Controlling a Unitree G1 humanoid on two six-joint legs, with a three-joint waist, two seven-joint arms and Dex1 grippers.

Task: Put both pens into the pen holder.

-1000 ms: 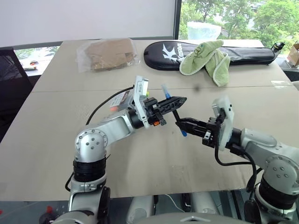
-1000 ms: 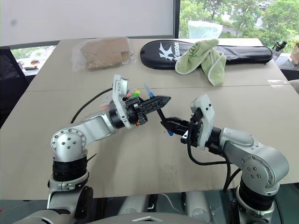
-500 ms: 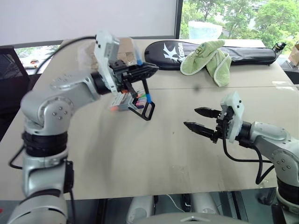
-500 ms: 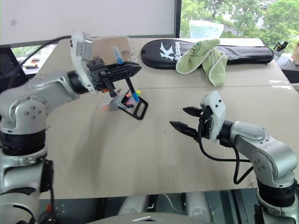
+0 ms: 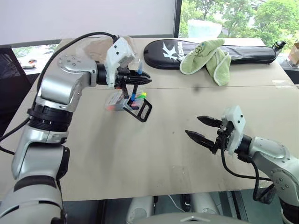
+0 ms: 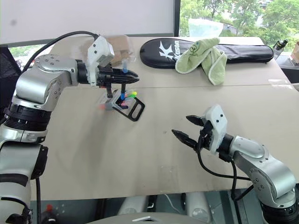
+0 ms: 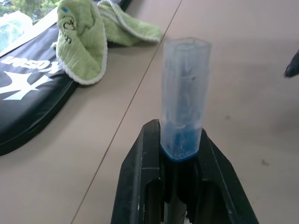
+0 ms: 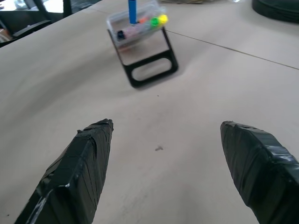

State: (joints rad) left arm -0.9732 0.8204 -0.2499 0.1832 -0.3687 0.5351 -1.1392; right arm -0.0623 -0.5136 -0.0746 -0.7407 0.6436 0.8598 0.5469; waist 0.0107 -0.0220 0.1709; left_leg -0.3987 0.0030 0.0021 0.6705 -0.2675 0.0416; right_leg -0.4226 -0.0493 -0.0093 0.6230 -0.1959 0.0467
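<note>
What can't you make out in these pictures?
- Orange pen: among the coloured tips in the pen holder, too small and blurred in the eye views to pick out.
- Holder's label: blurred.
- Black pen's barrel: in the left wrist view the left hand's fingers hide it; the clear cap end shows.
- Holder's inside: small in the right wrist view.

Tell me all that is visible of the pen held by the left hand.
The pen is slim and dark with a blue tip and a clear, bluish cap end. The left hand is shut on its middle and holds it roughly upright. Its blue tip points down at the pen holder, which stands on the table with coloured highlighters inside. Whether the tip is already inside the holder is unclear.
</note>
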